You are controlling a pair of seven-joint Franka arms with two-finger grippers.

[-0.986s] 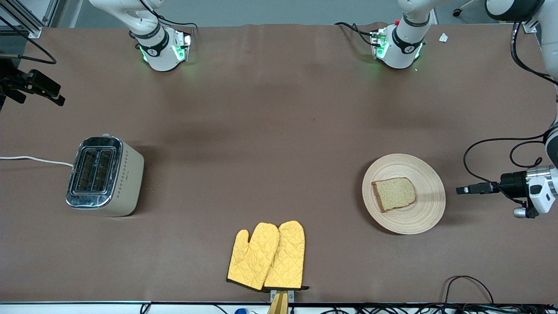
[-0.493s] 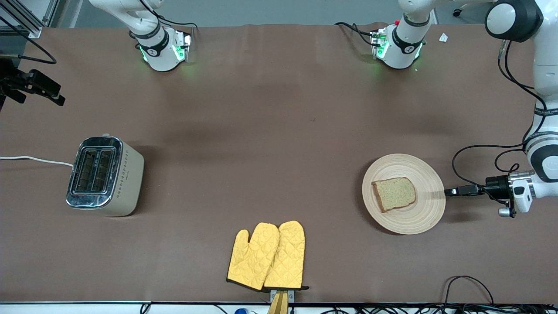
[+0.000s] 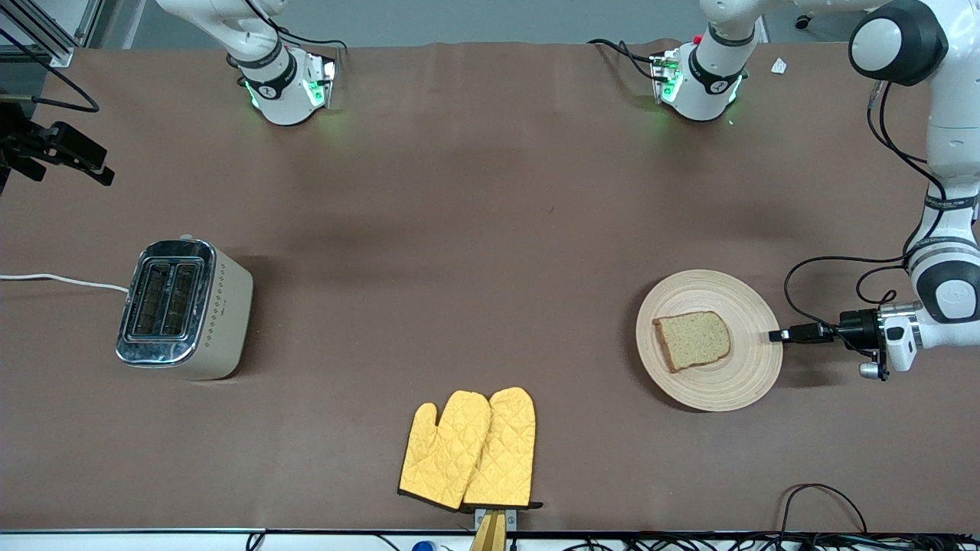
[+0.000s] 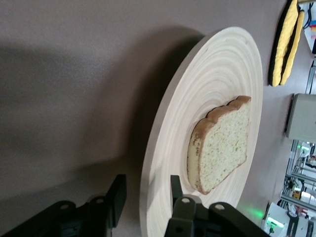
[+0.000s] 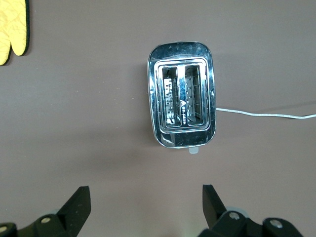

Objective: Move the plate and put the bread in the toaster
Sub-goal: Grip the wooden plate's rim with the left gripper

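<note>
The plate point(image 3: 712, 291) lies on the table toward the left arm's end, with the bread point(image 3: 693, 340) flat on it. My left gripper point(image 3: 777, 334) is low at the plate's rim on the side toward the left arm's end. In the left wrist view the gripper point(image 4: 146, 195) is open, with one finger over the plate point(image 4: 217, 84) and one outside the rim; the bread point(image 4: 222, 143) lies just ahead. The toaster point(image 3: 182, 308) stands toward the right arm's end, slots up. My right gripper point(image 5: 145, 197) is open and empty, high over the table beside the toaster point(image 5: 181, 107).
A pair of yellow oven mitts point(image 3: 471, 450) lies near the table's front edge, nearer to the camera than the plate and toaster. The toaster's white cord point(image 3: 61, 281) runs off the right arm's end of the table. Black cables point(image 3: 842, 260) hang by the left arm's wrist.
My left gripper has come down at the plate; its fingers now straddle the rim. The plate, bread and toaster have not moved.
</note>
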